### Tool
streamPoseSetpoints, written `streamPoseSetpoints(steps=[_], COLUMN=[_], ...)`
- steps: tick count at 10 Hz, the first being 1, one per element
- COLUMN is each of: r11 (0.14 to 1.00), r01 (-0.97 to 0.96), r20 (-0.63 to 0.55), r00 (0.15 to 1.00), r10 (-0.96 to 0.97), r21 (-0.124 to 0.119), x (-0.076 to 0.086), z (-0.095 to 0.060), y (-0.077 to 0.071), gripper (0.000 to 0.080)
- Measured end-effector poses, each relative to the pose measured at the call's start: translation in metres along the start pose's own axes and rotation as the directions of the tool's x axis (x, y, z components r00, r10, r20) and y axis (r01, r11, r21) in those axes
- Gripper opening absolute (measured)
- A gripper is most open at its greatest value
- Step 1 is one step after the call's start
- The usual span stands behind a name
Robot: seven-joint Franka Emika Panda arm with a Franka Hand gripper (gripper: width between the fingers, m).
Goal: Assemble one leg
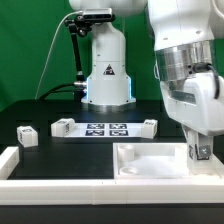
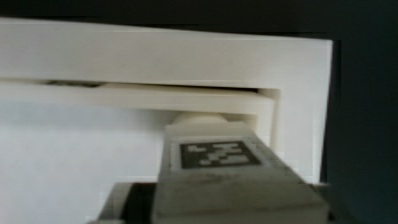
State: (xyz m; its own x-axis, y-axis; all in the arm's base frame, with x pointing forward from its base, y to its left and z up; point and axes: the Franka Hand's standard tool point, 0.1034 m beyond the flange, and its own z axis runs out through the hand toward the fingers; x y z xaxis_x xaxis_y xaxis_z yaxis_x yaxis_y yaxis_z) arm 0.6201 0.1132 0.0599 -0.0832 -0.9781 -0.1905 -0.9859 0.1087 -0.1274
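Observation:
My gripper [image 1: 198, 150] hangs over the right corner of the large flat white panel [image 1: 150, 160], at the exterior view's right. In the wrist view the gripper [image 2: 221, 200] is shut on a white leg [image 2: 217, 150] with a black-and-white tag. The leg's tip sits at the inner corner of the panel [image 2: 107, 120], against its raised rim. In the exterior view the held leg is visible below the gripper. Three more legs lie on the table: one at the left [image 1: 25, 134], one [image 1: 63, 126] left of the marker board, one [image 1: 150, 125] right of it.
The marker board [image 1: 105, 129] lies flat in front of the robot base [image 1: 107, 75]. A white raised border [image 1: 8, 165] runs along the table's left and front edges. A black stand with a cable [image 1: 78, 40] rises behind the base.

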Motion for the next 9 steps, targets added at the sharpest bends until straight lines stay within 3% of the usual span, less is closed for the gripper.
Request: streamPoseSetpoints(steps=[3, 7, 8, 9], r11=[0.927, 0.847, 0.862, 0.869], r01=[-0.375, -0.531, -0.505, -0.493], r20=[-0.003, -0.017, -0.016, -0.017], r00=[0.927, 0.847, 0.862, 0.869], r10=[0.375, 0.532, 0.506, 0.494], r21=[0.017, 0.042, 0.042, 0.042], x=[0.002, 0.011, 0.011, 0.010], z=[0.000, -0.002, -0.002, -0.002], y=[0.000, 0.000, 0.001, 0.001], gripper=[0.0290, 0.0295, 0.0346, 0.0482])
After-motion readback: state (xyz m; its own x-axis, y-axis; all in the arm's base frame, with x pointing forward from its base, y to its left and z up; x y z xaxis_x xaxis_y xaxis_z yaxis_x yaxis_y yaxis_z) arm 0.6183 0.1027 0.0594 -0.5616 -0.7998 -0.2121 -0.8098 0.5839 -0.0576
